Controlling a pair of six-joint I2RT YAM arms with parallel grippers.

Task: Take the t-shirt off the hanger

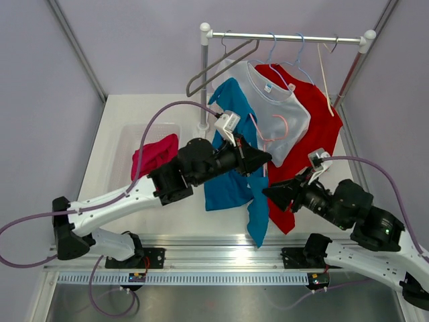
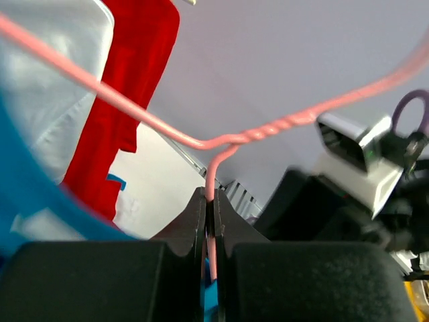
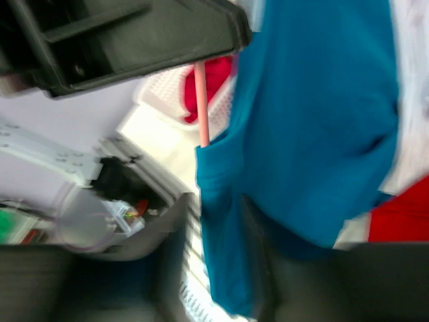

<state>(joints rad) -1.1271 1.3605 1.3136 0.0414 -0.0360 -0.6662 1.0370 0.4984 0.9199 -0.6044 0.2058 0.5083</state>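
T-shirt (image 1: 231, 178), blue.

Top view: hangs over the table (image 1: 120, 114) on a pink hanger (image 1: 257, 129), which is carried by the left gripper (image 1: 261, 159). The right gripper (image 1: 271, 192) is at the shirt's lower right edge. Soft knit, long limp folds, one sleeve poking up. Progress, est.: hanger w/ shirt is off the rail (image 1: 288, 37), but the shirt isn't off the wire yet, so stripping it is what's left. A white tee (image 1: 285, 111) and a red tee (image 1: 318, 127) hang on the rail.

Left wrist: jaws pressed together on the hanger wire (image 2: 255, 134). Wire is thin, stiff, glossy pink, w/ a twisted neck just above the grip. Blue cloth (image 2: 27, 181) at lower left, out of focus.

Right wrist: blurred. Blue cloth (image 3: 315, 121) drops betw. the jaws, and the pink wire (image 3: 201, 107) enters a fold above them. They don't pinch the cloth, only straddle it.
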